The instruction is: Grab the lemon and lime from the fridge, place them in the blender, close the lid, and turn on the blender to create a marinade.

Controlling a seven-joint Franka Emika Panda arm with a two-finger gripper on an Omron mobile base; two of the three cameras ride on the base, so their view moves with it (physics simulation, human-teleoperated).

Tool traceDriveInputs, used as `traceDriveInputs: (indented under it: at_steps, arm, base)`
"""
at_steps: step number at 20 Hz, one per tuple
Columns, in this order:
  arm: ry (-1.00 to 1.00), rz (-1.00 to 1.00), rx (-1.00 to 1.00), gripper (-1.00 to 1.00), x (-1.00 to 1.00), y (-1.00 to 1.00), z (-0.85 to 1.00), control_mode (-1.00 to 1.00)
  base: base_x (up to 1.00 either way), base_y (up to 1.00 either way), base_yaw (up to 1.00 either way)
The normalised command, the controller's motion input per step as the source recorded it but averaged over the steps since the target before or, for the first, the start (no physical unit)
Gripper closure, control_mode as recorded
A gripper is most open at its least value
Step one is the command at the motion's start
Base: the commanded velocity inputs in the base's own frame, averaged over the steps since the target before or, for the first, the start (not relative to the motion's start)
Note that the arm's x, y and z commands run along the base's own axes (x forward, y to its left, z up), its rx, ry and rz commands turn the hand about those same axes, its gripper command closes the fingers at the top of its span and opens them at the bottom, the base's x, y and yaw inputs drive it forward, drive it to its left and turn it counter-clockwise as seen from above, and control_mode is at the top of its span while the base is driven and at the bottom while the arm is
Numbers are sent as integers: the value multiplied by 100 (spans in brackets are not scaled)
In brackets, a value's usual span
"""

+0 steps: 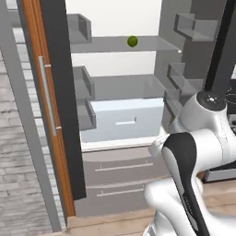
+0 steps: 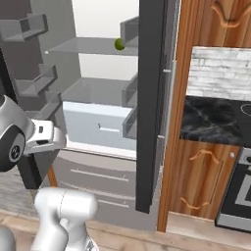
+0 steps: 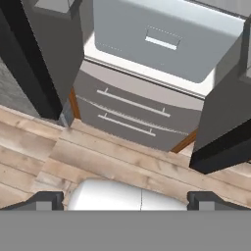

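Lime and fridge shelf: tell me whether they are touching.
Touching. In the left base view the lime sits directly on the grey upper shelf of the open fridge, with no gap beneath it; the right base view shows the same.

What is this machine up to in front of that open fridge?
The white arm is parked before the open fridge, doors swung wide. A lime sits on an upper shelf, untouched. The tool is open and empty, pointing down at the pale drawer and the floor, so nothing has been picked up yet.
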Motion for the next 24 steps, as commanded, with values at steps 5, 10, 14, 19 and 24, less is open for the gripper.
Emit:
traceDriveInputs:
  at_steps: [5,10,14,19,24]
  arm:
    - [0,0,0,-100,0,0,0,100]
    - [0,0,0,-100,0,0,0,100]
    - [0,0,0,-100,0,0,0,100]
    - [0,0,0,-100,0,0,0,100]
    - [0,0,0,-100,0,0,0,100]
  base:
    - [71,16,-18]
    - [70,18,-17]
    - [60,46,-19]
    - [57,43,-16]
    - [64,17,-8]
